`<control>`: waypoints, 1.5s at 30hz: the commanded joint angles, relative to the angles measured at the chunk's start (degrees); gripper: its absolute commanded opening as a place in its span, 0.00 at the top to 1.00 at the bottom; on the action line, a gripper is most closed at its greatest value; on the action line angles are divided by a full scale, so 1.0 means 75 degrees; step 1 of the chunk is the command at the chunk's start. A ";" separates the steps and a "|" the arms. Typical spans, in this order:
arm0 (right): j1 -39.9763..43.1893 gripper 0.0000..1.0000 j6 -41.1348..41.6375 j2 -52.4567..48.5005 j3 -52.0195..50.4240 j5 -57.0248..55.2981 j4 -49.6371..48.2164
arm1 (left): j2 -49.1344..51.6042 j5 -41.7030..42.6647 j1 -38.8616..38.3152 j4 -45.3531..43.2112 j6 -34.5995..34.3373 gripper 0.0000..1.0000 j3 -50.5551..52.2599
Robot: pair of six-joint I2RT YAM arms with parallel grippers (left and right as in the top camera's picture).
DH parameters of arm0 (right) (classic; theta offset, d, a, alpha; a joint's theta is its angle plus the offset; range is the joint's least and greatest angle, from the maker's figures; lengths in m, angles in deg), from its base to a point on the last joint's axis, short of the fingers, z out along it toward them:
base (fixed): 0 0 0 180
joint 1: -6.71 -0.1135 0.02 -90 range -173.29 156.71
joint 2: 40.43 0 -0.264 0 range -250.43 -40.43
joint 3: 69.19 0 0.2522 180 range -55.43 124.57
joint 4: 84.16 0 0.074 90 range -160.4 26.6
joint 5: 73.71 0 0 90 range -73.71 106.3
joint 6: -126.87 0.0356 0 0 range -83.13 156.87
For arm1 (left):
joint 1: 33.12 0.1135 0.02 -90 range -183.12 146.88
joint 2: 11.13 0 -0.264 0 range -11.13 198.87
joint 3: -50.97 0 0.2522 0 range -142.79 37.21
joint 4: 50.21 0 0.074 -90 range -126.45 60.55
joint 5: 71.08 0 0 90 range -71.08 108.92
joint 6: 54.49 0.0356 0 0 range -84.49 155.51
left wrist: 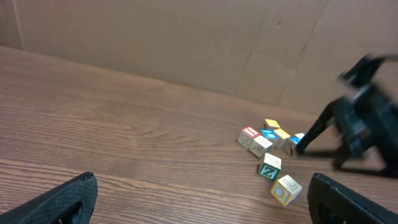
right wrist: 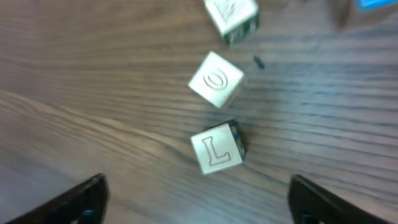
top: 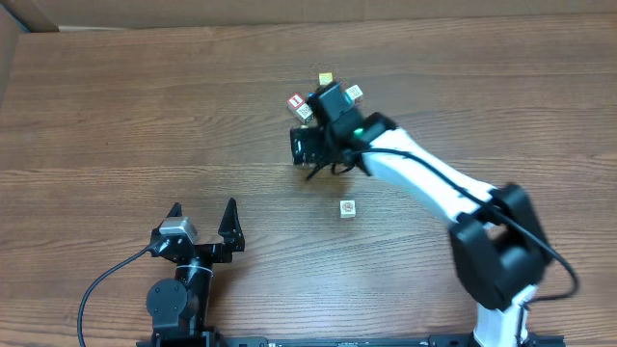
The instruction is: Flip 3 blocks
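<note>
Found right gripper (right wrist: 198,186) spread wide and empty above the table (right wrist: 93,93); fingers (right wrist: 74,199) sit at the lower corners of the wrist view, touching nothing; height over the wood not readable through the blur.

Located L block (right wrist: 216,150) just ahead of the gap, cream face up, turned slightly askew; O block (right wrist: 216,79) just beyond it, near but apart, turned corner-on; third cream block (right wrist: 231,15) farther on, cut by the frame edge. Noted lone cream block (top: 348,207) well apart from the cluster in the overhead view.

Found left gripper (top: 203,214) open as well, empty, parked near the front edge, well apart from every block.

Hazards, as judgement only:
- closing off-centre on L block and squirting it sideways instead of gripping; cause: a tiny cube lying skewed to the fingers
- nudging O block during descent; cause: tight spacing
- tipping a block only a quarter turn, or back onto the same face; cause: releasing too early or too flat
- taking the wrong cube; cause: blue-faced cube (left wrist: 297,139) and yellow-topped cube (left wrist: 272,124) crowded into the same cluster
- miscounting flips; cause: near-identical cream faces.
</note>
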 commanded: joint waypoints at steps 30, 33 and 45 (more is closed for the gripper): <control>-0.0137 0.76 -0.0443 -0.0382 0.0096 -0.0595 -0.0335 | -0.0070 -0.0026 -0.0050 0.0020 0.0152 0.00 0.0029; -0.0146 0.76 -0.0425 0.0221 0.0446 -0.0557 0.0356 | -0.0070 -0.0026 -0.0050 0.0020 0.0152 0.00 0.0029; -0.0172 0.59 0.0592 0.1259 0.0408 0.0370 0.2267 | -0.0070 -0.0026 -0.0050 0.0020 0.0152 0.00 0.0029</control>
